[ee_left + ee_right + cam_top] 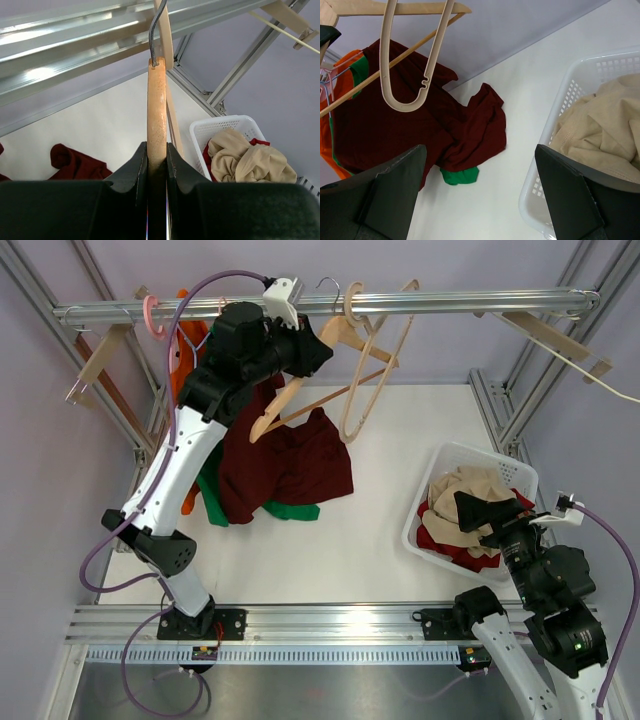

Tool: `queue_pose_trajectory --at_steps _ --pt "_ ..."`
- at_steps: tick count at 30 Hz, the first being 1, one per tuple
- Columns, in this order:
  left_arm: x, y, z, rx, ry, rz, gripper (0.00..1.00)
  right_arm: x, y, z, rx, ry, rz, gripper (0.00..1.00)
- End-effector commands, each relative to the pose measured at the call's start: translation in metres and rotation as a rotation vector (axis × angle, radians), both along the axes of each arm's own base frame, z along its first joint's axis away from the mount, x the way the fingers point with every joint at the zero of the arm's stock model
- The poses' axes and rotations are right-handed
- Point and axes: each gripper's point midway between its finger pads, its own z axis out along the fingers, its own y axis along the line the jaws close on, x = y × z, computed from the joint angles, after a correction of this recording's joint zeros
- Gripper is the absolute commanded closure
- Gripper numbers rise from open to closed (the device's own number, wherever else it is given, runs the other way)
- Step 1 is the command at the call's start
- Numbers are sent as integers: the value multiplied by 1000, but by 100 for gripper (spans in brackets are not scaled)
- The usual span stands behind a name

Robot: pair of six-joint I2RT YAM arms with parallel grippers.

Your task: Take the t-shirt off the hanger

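Observation:
My left gripper (322, 352) is raised to the rail and shut on a wooden hanger (345, 335). In the left wrist view the jaws (157, 150) pinch the hanger's arm (156, 100) below its metal hook. The maroon t-shirt (290, 465) droops below the hanger's lower left end and bunches on the table. I cannot tell whether it still catches on that end. It also shows in the right wrist view (420, 125). My right gripper (488, 508) is open and empty over the basket, its jaws (480, 190) wide apart.
A white basket (420, 525) at right holds beige and red clothes. A second pale hanger (365, 390) hangs on the metal rail (450, 302). Orange (180, 350) and green (290, 510) garments lie behind and under the maroon shirt. Frame posts stand at both sides.

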Motion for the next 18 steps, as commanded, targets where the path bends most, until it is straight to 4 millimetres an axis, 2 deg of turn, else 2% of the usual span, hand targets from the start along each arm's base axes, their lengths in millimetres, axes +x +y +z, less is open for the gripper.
queue_pose_trajectory --at_steps 1,5,9,18 --pt "1 -2 32 -83 -85 -35 100 -7 0 14 -12 -46 17 0" --pt "7 2 25 -85 -69 -34 100 -8 1 14 -8 -45 23 0" --pt "9 5 7 -76 -34 -39 100 -10 0 16 -3 -55 22 0" --pt "16 21 -4 -93 -19 -18 100 -14 2 21 3 -65 40 1"
